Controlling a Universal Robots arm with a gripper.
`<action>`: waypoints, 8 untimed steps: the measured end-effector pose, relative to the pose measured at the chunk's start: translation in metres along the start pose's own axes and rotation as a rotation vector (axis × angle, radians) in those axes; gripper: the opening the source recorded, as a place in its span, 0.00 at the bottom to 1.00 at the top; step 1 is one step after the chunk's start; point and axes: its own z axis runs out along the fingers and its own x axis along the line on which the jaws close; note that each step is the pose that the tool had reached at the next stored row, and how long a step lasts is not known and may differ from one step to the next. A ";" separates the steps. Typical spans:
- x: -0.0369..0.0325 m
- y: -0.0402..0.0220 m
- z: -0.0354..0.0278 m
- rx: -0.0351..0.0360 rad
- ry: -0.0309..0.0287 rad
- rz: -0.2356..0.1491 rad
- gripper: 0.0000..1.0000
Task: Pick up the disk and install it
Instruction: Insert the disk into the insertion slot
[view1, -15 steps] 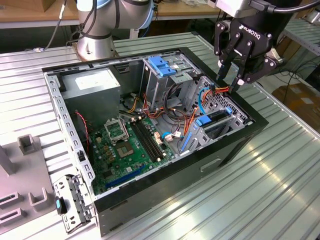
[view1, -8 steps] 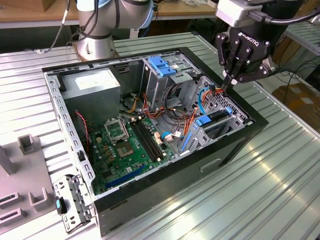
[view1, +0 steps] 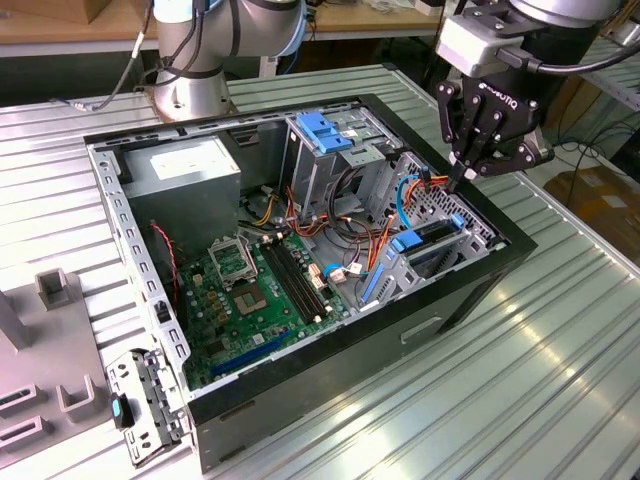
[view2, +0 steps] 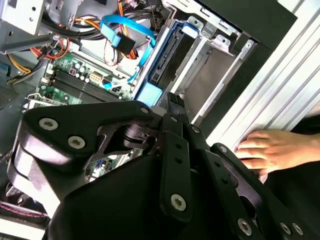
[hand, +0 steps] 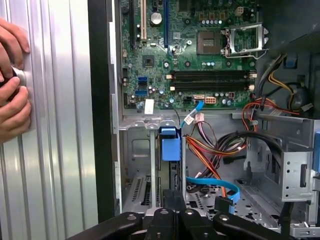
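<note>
Ribbed metal table (view1: 560, 370) under the open PC case (view1: 480, 290); gripper (view1: 468, 172) pressed together, empty, above the disk (view1: 425, 240) seated in its bay.

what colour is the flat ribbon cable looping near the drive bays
Light blue. The flat cable shows best in the first wrist view, looping beside the orange and red wires.

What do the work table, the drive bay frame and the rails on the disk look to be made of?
The table looks like bare ribbed aluminium: silvery, grooved, reflecting light. The drive bay frame seems to be unpainted stamped sheet steel, dull grey with punched holes. The disk sits in the bay; its bright blue rails look like moulded plastic, smooth and slightly glossy.
</note>
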 end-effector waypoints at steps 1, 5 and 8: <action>0.0000 -0.0005 0.0022 -0.0001 0.0002 0.002 0.11; 0.0000 -0.0004 0.0043 -0.0001 0.0004 0.002 0.11; 0.0000 -0.0004 0.0044 -0.0001 0.0002 0.002 0.11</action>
